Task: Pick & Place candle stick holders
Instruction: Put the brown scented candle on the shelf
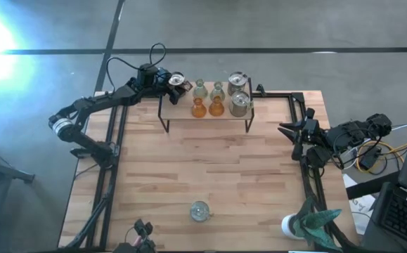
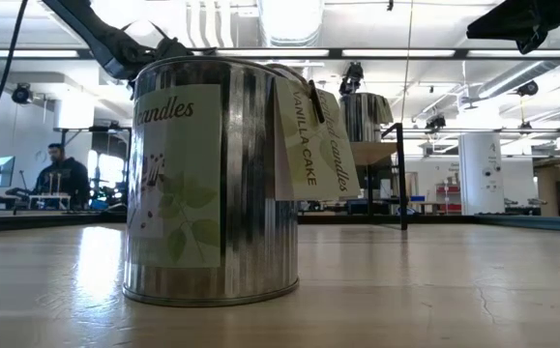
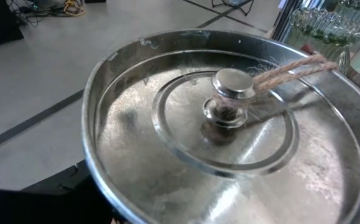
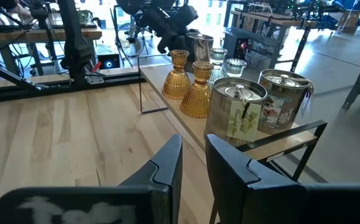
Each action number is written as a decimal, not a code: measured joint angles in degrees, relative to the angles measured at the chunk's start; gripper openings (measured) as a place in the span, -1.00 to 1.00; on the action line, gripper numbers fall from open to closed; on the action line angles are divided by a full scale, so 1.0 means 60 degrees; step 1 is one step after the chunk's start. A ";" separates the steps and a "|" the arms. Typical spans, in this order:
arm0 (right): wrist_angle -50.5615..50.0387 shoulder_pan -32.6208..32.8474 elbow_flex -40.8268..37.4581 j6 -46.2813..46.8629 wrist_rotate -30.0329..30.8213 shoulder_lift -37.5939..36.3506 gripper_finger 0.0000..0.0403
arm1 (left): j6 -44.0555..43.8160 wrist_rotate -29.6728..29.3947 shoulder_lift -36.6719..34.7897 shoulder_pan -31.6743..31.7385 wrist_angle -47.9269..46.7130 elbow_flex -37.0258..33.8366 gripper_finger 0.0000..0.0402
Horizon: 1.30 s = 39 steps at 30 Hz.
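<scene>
Your left gripper point(image 1: 177, 82) is at the left end of the raised wooden shelf on black metal legs point(image 1: 207, 112), fingers spread wide around a silvery tin candle holder point(image 1: 178, 82). Its wrist camera looks at a slant onto that tin's lid point(image 3: 229, 124), round metal knob in the middle, twine tied to it. You can't tell from the frames if the fingers actually touch the tin or if it rests on the shelf.

Just to the right of that gripper on the shelf: two pale green glass holders point(image 1: 200, 89) in the back, two amber-orange ribbed glass holders point(image 1: 199, 107) in front. Past them, at the far right end, two more silvery lidded tins point(image 1: 239, 102) with paper tags.

Your right gripper point(image 1: 287, 129) sits at the right table edge, well apart from the shelf, fingers point(image 4: 167, 163) slightly apart, holding nothing. Shelf and holders lie ahead of it.

One more silvery tin with a "candles" label and "vanilla cake" tag point(image 2: 212, 179) stands alone on the light wooden table point(image 1: 210, 176) near the front edge, far from both grippers. White pot with teal plant point(image 1: 308, 223) at front right corner.
</scene>
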 joint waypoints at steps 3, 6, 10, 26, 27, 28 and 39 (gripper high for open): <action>0.0000 -0.0003 0.0000 0.0002 -0.0003 -0.0002 -0.66 | -0.0004 -0.0002 0.0000 0.0000 -0.0006 0.0000 0.81; 0.0000 0.0000 0.0000 0.0001 -0.0002 -0.0002 -0.63 | -0.0004 -0.0002 0.0000 0.0000 -0.0011 0.0000 0.82; 0.0000 0.0000 0.0000 0.0002 0.0000 -0.0002 -0.60 | -0.0025 0.0009 0.0000 0.0000 -0.0015 0.0000 0.88; 0.0000 0.0000 0.0000 0.0002 0.0000 -0.0002 -0.61 | -0.0270 0.0372 -0.0011 0.0007 -0.0036 0.0000 0.99; 0.0000 -0.0001 -0.0001 0.0002 -0.0001 0.0000 -0.62 | -0.0270 0.0414 -0.0011 0.0010 -0.0038 0.0000 0.99; -0.0001 -0.0003 0.0000 0.0002 -0.0001 -0.0002 -0.63 | -0.0281 0.0441 -0.0011 0.0011 -0.0041 0.0000 0.99; 0.0000 -0.0004 0.0000 0.0002 -0.0004 0.0001 -0.69 | -0.0524 0.0749 -0.0011 0.0091 -0.0033 0.0000 0.99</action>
